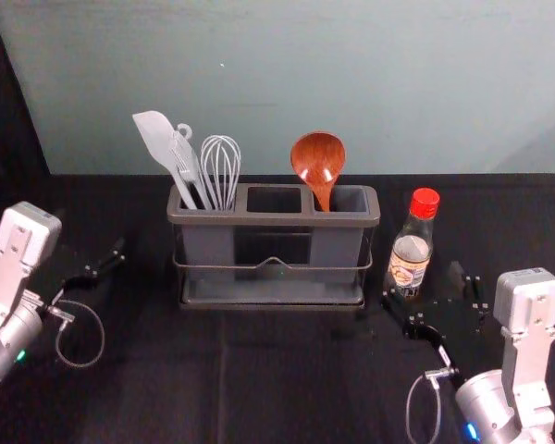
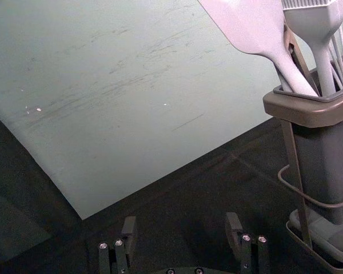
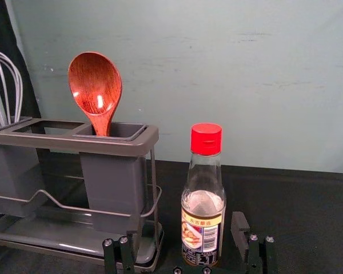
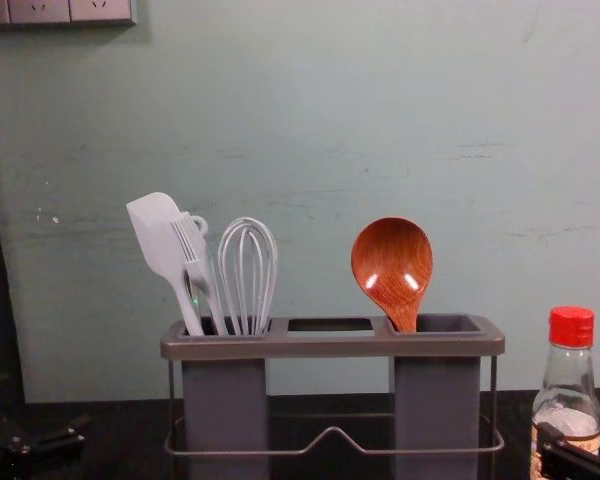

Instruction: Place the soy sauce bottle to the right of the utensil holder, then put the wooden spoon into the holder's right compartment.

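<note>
The soy sauce bottle [image 1: 412, 250], red-capped, stands upright to the right of the utensil holder [image 1: 273, 220]. My right gripper [image 1: 432, 296] is open at the bottle's near side; in the right wrist view the bottle [image 3: 203, 220] appears between the spread fingers of this gripper [image 3: 182, 234], nearer one of them, with no grip on it. The wooden spoon [image 1: 318, 162] stands bowl-up in the holder's right compartment, its lower handle hidden inside; the chest view shows the spoon [image 4: 392, 268] there too. Left of the holder, my left gripper [image 1: 91, 259] stays parked, open and empty [image 2: 181, 229].
A white spatula [image 1: 157, 139], a brush and a whisk [image 1: 220, 171] stand in the holder's left compartment. The wire rail [image 4: 330, 437] runs along the holder's front. Behind the black-covered table [image 1: 259, 388] rises a pale wall.
</note>
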Available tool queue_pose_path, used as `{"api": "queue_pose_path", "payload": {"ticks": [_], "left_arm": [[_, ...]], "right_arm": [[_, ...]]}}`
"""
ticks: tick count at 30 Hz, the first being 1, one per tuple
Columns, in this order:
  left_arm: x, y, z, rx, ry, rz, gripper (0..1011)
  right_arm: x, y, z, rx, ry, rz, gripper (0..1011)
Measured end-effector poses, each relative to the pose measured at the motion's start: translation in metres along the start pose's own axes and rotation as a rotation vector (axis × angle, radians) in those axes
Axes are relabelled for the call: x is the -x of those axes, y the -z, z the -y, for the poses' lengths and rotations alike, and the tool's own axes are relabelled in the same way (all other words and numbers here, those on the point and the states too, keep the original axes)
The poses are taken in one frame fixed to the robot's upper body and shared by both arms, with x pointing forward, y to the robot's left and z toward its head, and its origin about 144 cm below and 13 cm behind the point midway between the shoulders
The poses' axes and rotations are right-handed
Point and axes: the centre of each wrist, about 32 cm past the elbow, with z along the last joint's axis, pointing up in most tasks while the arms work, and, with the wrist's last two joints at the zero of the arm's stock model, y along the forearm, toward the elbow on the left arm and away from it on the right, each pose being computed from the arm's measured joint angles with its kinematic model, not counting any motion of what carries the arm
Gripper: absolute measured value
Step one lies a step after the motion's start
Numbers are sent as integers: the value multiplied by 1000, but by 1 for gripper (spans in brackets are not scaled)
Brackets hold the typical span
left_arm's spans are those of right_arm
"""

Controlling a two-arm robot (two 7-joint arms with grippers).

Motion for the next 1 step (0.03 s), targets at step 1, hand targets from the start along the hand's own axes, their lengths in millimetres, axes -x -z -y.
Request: {"api": "queue_pose_path", "payload": {"ticks": [1], "left_arm": [[0, 0, 0, 0, 0, 0, 1011]], "right_arm": [[0, 0, 0, 0, 0, 0, 1004]]}}
